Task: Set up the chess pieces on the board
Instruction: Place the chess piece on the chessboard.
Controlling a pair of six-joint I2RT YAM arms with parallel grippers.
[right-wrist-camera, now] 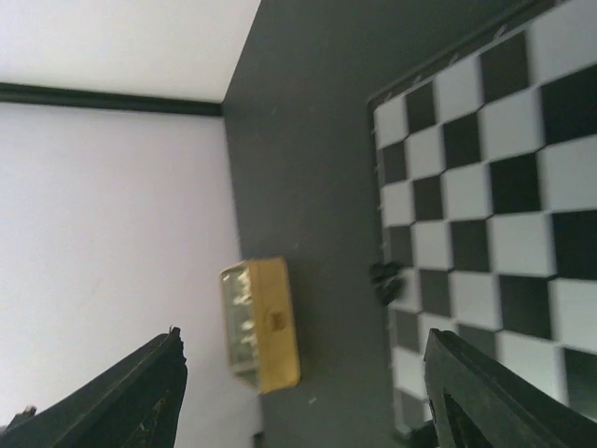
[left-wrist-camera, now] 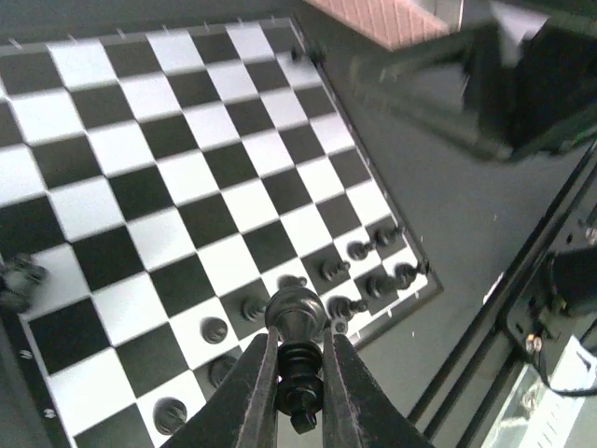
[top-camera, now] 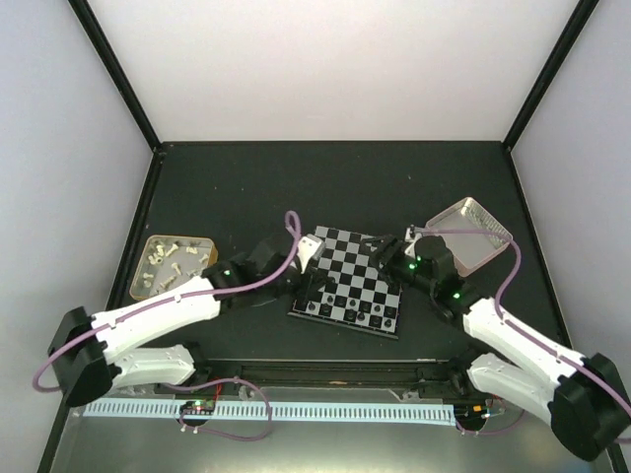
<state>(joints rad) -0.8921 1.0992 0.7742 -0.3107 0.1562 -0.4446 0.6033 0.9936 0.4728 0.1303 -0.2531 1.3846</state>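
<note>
The board (top-camera: 351, 264) of black and pale checks lies at the table's middle. Several tiny black chess pieces (top-camera: 370, 314) stand along its near edge and show in the left wrist view (left-wrist-camera: 331, 271). My left gripper (left-wrist-camera: 300, 338) is shut on a black chess piece (left-wrist-camera: 297, 313) and holds it above the board's (left-wrist-camera: 168, 177) near rows. In the top view the left gripper (top-camera: 312, 286) is over the board's left side. My right gripper (top-camera: 377, 253) hovers over the board's right part, open and empty. Its fingers (right-wrist-camera: 140, 397) are spread wide in the right wrist view.
A tan wooden-rimmed tray (top-camera: 175, 264) holding pale pieces stands left of the board and also shows in the right wrist view (right-wrist-camera: 266, 322). A pink-rimmed metal tray (top-camera: 471, 235) stands at the right. One dark piece (left-wrist-camera: 20, 280) lies at the board's left edge.
</note>
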